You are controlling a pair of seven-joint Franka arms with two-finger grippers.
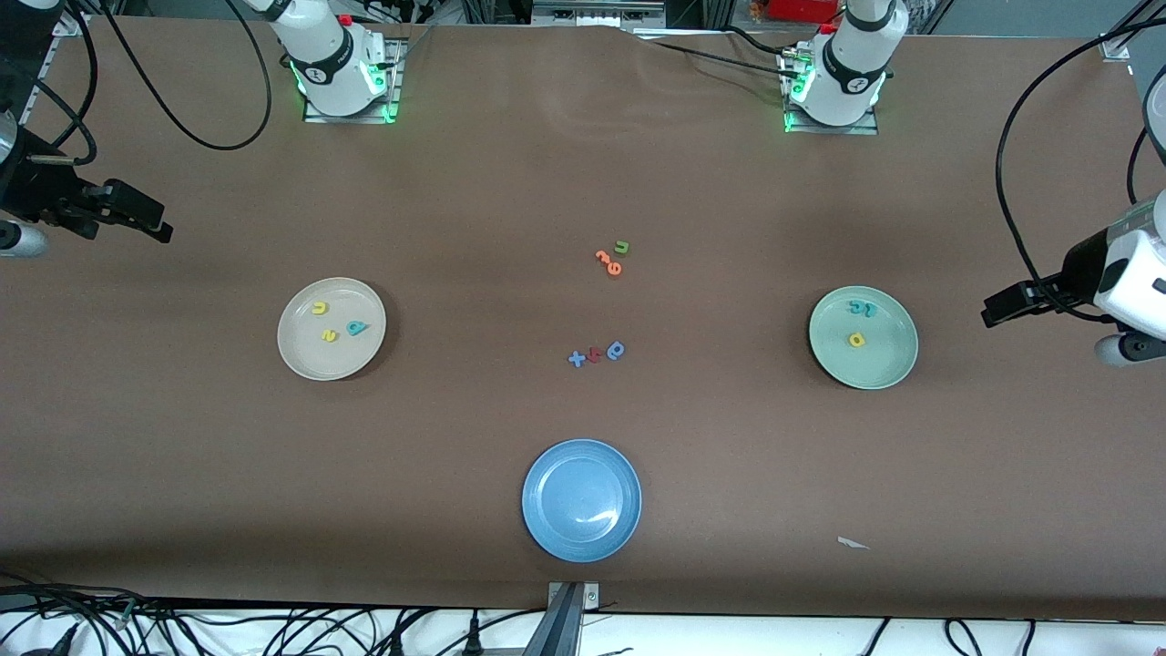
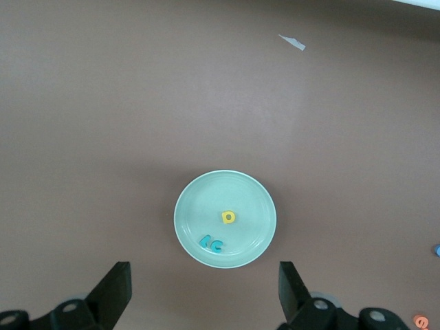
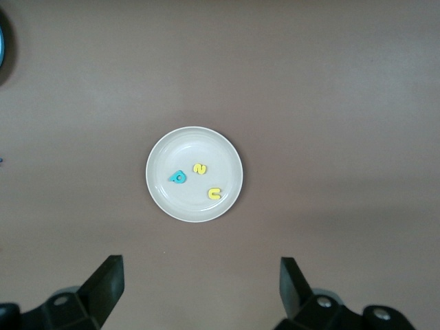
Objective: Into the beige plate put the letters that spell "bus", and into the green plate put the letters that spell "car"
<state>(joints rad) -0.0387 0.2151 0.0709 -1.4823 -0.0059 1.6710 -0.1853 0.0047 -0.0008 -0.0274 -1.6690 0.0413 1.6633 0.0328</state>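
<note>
1. Brown table (image 1: 583, 182), three plates, stray letters at centre.
2. Beige plate (image 1: 291, 360) toward right arm's end: teal b (image 1: 358, 329), yellow u (image 1: 319, 308), yellow s (image 1: 330, 335) inside.
3. Green plate (image 1: 888, 374) toward left arm's end: teal c and r (image 1: 861, 309), yellow a (image 1: 856, 340) inside.
4. Left gripper (image 2: 203, 292) and right gripper (image 3: 199, 289) high over their plates, fingers apart, holding nothing.
5. Looks finished; no letters left to move.

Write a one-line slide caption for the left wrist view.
Open left gripper above the green plate, which holds a yellow a, teal c and teal r.
</note>
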